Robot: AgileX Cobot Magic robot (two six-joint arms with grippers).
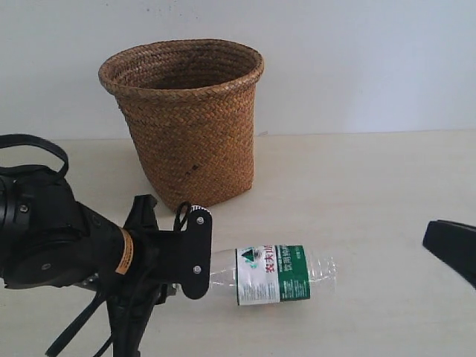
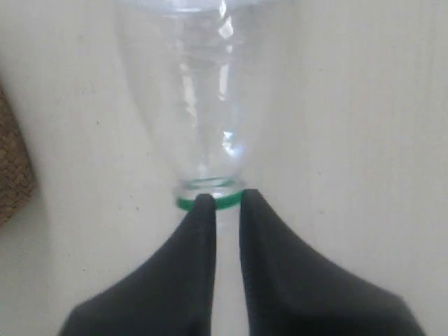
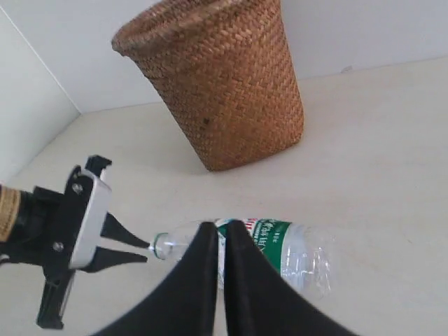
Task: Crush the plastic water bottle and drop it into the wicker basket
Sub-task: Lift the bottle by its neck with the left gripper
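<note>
The plastic water bottle (image 1: 275, 274) lies on its side on the table, clear, with a white-and-green label and a green neck ring (image 2: 210, 203). My left gripper (image 2: 224, 199) is shut. Its black fingertips (image 3: 143, 243) hover just off the bottle's mouth end, and only a narrow slit shows between them. The wicker basket (image 1: 186, 126) stands upright behind the bottle, apart from it. My right gripper (image 3: 222, 225) hovers to the right of the bottle, shut, with nothing in it. In the exterior view it (image 1: 431, 239) shows at the right edge.
The pale table (image 1: 357, 186) runs back to a white wall (image 1: 357, 59). The left arm's black body and cables (image 1: 44, 230) fill the front left corner. The basket's side (image 2: 14, 168) shows at the edge of the left wrist view.
</note>
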